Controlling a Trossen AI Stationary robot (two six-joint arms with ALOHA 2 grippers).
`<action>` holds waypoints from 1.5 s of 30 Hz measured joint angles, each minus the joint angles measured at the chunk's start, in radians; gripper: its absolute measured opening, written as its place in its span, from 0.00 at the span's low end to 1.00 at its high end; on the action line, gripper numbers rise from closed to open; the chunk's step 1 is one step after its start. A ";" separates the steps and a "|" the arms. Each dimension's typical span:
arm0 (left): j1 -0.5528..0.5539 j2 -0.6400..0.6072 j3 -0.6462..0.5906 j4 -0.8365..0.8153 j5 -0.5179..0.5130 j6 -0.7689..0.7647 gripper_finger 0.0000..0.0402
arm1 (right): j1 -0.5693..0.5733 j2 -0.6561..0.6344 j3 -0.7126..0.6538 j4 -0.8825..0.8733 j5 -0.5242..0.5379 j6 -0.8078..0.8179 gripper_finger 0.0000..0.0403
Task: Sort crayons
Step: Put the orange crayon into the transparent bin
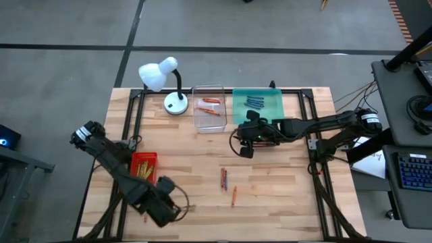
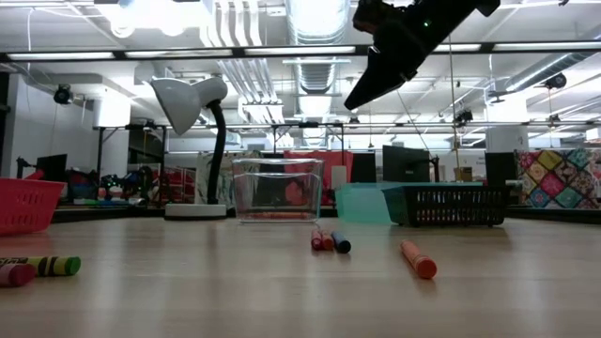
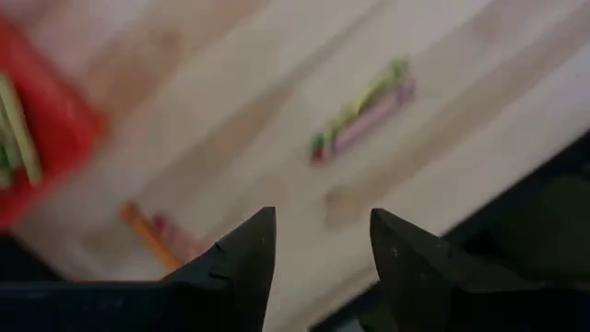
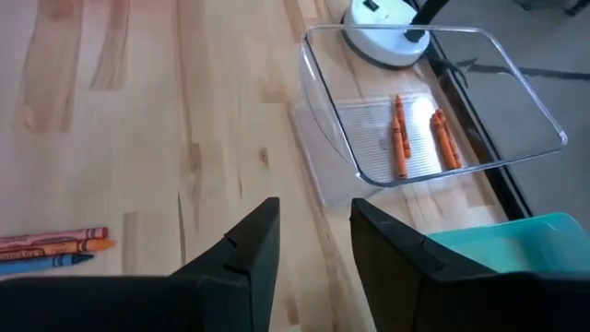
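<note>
Up at the frame's top centre, your clear tray (image 1: 209, 116) holds four orange crayons (image 1: 210, 102) beside the teal tray (image 1: 258, 116) with blue ones. Your right gripper (image 1: 243, 140), fingers parted and empty, hovers above-right of the loose crayons (image 1: 225, 178) at centre.

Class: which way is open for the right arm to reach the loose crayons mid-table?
Probably yes, from above. The right gripper hangs, fingers open and empty, beside the clear tray; bare table lies between it and the crayons.
</note>
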 joint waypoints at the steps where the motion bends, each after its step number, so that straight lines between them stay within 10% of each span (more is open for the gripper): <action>1: -0.016 0.004 0.001 0.000 0.015 -0.028 0.40 | 0.001 0.000 -0.001 -0.001 -0.001 0.001 0.31; 23: -0.176 0.145 -0.053 -0.160 0.205 -0.288 0.40 | 0.076 0.001 -0.003 0.036 -0.006 0.047 0.30; 45: -0.229 0.108 -0.333 0.125 0.213 -0.406 0.25 | 0.100 0.002 -0.012 0.035 -0.006 0.072 0.29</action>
